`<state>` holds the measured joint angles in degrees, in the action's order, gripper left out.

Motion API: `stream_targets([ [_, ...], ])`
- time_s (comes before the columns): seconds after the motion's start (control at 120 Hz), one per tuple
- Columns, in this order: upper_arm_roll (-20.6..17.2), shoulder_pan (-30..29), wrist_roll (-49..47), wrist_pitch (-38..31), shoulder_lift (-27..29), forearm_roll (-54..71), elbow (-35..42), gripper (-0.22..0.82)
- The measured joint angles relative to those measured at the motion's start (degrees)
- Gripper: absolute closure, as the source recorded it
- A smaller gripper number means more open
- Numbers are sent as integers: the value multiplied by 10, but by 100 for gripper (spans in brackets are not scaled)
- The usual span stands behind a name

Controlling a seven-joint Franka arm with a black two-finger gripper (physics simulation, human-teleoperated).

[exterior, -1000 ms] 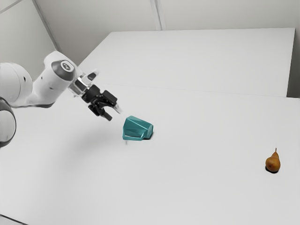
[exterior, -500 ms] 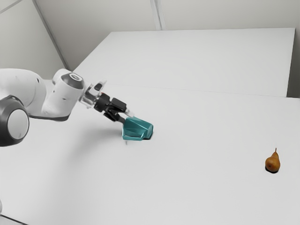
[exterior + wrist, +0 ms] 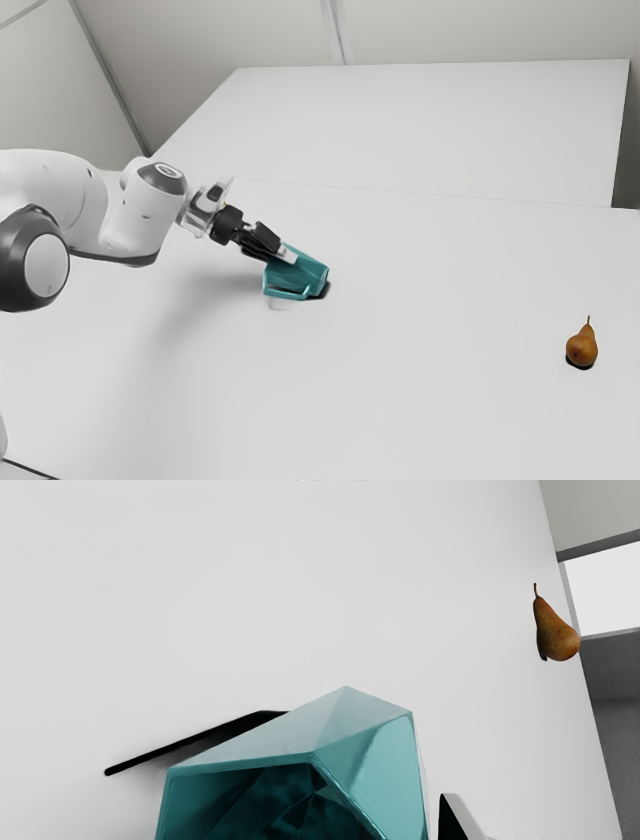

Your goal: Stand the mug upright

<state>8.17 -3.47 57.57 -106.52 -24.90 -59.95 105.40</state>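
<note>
- Target state: the mug (image 3: 297, 275) lies on its side on the table (image 3: 450, 400), mouth toward the exterior view's left and base toward that view's right. The upright position is not attained.
- Step in hand, as judged: positioning for the grasp. The gripper (image 3: 282, 258) is at the mouth end of the mug.
- Gripper state: released, not clamped on the mug. In the wrist view one finger (image 3: 454, 820) stands just beside the mug's outer wall, with a narrow gap between. Where the second finger sits, inside the mouth or past the far wall, cannot be told.
- Next move, as judged: confirm that a wall or the body is between both fingers, close, then raise the mug slightly and rotate it until the mouth faces up and the base meets the table.
- Caution: the slanted, faceted walls may let the mug slip or roll if the closing force lands off-centre.
- Arm pose: the arm (image 3: 115, 215) enters from the exterior view's left, low over the table. The hand slopes down toward that view's right, at a shallow angle rather than vertical.
- Clearance: the pear (image 3: 582, 346) is well apart from the mug, toward the exterior view's right.
</note>
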Motion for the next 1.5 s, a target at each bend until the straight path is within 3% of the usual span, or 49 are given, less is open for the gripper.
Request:
stream_targets([
  [0.242,0,5,20,16,25,0,15,75],
  [0.383,2,17,21,21,73,21,16,76],
  [0.625,0,30,-42,19,104,267,-57,78],
  [0.775,-9,31,-103,11,120,404,-61,78],
  [1.017,-21,42,-181,-72,138,514,18,78],
  [1.283,-29,58,-240,-172,131,577,58,78],
  [1.5,-29,63,-273,-215,121,598,73,78],
])
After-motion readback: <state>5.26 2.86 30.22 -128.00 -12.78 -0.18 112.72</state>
